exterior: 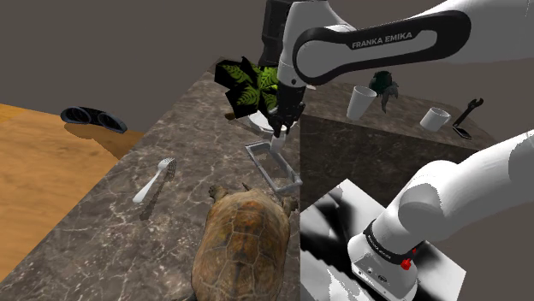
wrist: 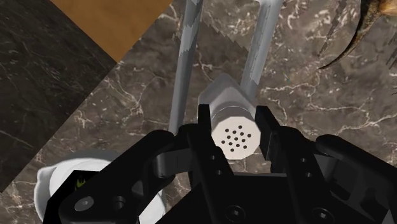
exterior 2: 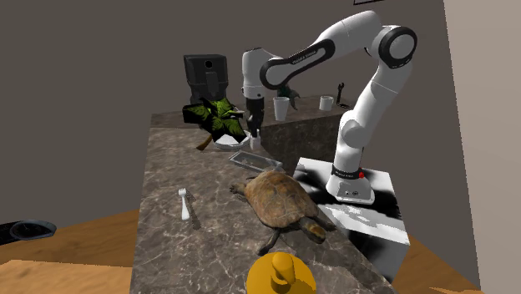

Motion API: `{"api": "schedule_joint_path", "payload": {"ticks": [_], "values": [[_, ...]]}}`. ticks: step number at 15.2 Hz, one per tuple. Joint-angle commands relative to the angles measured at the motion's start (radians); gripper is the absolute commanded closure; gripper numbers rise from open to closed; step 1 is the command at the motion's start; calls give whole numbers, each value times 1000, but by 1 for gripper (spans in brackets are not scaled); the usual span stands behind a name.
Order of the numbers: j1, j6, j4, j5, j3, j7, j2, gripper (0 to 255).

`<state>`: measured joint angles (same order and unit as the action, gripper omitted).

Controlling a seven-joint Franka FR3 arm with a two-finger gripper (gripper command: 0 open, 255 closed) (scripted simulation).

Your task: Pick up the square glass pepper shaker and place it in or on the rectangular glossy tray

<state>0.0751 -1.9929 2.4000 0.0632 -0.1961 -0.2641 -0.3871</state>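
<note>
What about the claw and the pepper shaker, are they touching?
Touching. The wrist view shows the claw clasping the white pepper shaker, its fingers pressed against both sides.

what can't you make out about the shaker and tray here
The shaker's base: wrist view, hidden behind its own cap and the gripper.
Whether it touches the tray: too small in the second exterior view.
Tray's far end: wrist view, cut off by the edge.
Part of the tortoise: shoulder view, cut off by the lower edge.

Two white cups [exterior: 360,103] [exterior: 434,118], one tortoise [exterior: 242,239], one fork [exterior 2: 184,203], one tray [exterior 2: 259,159], one shaker [wrist: 235,133].
</note>
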Motion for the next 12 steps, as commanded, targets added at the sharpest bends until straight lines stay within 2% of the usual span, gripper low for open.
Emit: {"api": "schedule_joint_path", "payload": {"ticks": [1, 10, 12], "values": [[0, -30, 21, 0, -2, -1, 8, 255], [-1, -162, 101, -3, -12, -7, 61, 255], [-1, -169, 105, -3, -12, -8, 64, 255]]}}
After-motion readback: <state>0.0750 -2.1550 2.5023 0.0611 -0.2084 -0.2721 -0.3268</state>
